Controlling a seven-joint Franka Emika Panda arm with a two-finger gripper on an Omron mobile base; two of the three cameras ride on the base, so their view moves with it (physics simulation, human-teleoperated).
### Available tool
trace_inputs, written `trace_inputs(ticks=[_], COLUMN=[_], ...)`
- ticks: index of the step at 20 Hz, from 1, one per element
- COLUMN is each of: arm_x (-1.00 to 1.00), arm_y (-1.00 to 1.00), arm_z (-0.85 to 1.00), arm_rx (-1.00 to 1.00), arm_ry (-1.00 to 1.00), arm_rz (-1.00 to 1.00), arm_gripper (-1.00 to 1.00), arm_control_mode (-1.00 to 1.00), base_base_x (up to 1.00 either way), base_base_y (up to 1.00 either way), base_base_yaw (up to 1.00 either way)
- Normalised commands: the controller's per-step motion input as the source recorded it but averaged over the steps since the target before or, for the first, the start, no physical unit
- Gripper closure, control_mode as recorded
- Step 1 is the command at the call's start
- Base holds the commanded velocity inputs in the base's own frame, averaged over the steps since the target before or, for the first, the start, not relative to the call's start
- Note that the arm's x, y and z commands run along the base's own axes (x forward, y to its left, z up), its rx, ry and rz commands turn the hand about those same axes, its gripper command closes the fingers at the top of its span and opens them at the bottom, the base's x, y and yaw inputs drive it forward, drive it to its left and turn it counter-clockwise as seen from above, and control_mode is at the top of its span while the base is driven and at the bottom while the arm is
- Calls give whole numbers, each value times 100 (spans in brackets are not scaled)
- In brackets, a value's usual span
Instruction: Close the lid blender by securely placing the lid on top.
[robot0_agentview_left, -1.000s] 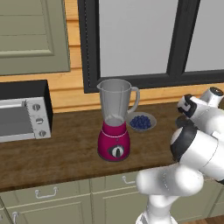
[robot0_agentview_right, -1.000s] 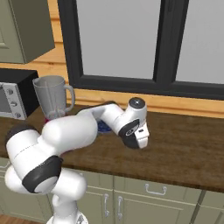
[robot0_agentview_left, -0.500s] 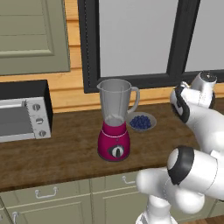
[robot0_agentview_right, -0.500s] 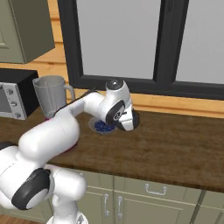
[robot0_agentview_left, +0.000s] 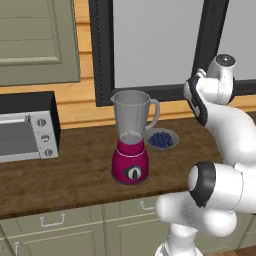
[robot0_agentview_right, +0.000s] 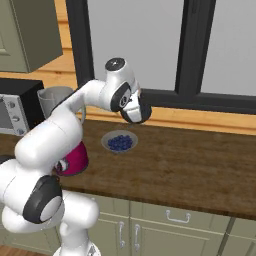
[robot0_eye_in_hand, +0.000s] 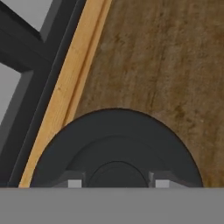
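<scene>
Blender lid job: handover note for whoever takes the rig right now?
Gripper: fingers on either side of the lid's knob; looks shut on it.
Lid: black disc, held up in the air over the counter near the window frame.
Blender: upright on the counter, jar top open, bowl of blueberries just beside it.
Done: lid picked up.
Left: carry it across to the jar, centre it over the rim, press it on, release.

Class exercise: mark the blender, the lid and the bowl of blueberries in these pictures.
blender (robot0_agentview_left: 131, 168): left base view, on its magenta base.
lid (robot0_eye_in_hand: 116, 148): hand view, on its black top face.
bowl of blueberries (robot0_agentview_right: 119, 142): right base view, on the berries inside.
</scene>
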Motion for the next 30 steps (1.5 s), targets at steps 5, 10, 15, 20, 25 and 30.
trace_inputs(ticks=[5, 10, 15, 20, 25, 30], arm_x=[53, 56, 36, -4, -25, -2], arm_y=[55, 91, 90, 62, 78, 76], arm_z=[100, 100, 76, 0, -13, -2], arm_rx=[0, 10, 9, 0, 0, -6], arm_ry=[5, 16, 13, -7, -2, -3], arm_rz=[3, 15, 21, 19, 26, 21], arm_gripper=[100, 100, 100, 100, 100, 100], arm_control_mode=[-100, -100, -100, -100, -100, -100], base_base_x=[0, 0, 0, 0, 0, 0], base_base_y=[0, 0, 0, 0, 0, 0], base_base_yaw=[0, 0, 0, 0, 0, 0])
